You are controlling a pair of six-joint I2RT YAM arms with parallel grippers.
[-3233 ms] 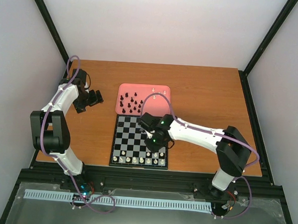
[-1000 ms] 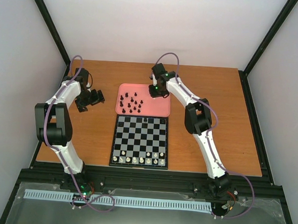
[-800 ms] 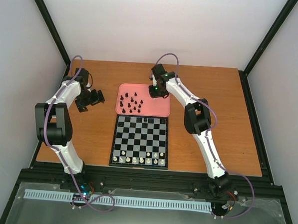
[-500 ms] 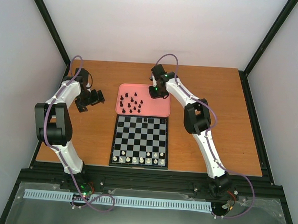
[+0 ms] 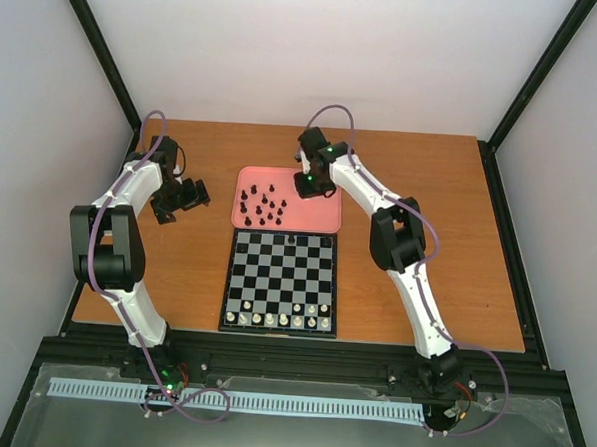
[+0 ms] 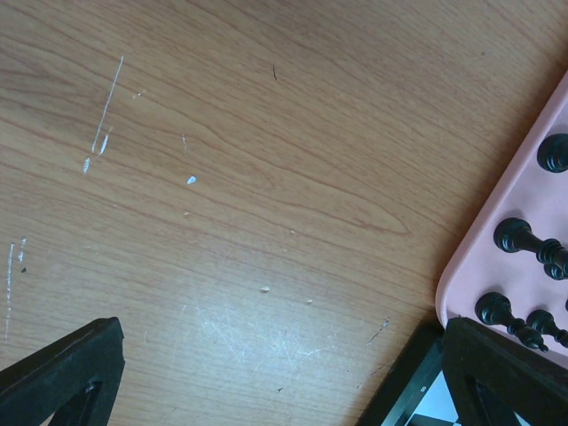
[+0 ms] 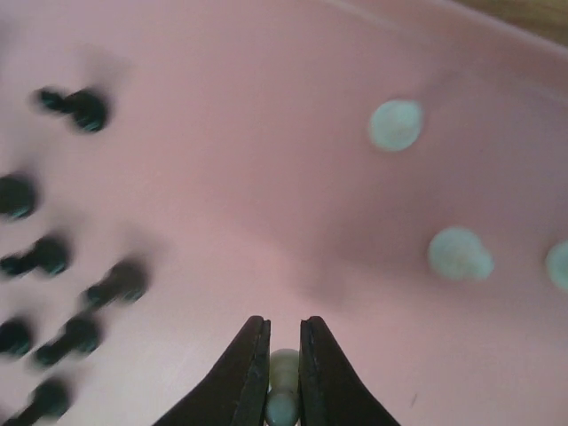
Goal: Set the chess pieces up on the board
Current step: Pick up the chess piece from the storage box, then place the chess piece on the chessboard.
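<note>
At the bottom centre of the right wrist view, the right gripper (image 7: 284, 342) is pinching a white piece (image 7: 284, 373) over the tray (image 7: 266, 177). The left gripper (image 6: 280, 355) is hanging spread above the table (image 6: 222, 177).

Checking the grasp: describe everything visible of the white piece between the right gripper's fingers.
The white piece is small, cream, smooth like plastic, with a rounded head, seen from above. The right gripper's black fingers pinch its sides over the pink tray. Its base is hidden, so lifted or resting cannot be told.
</note>
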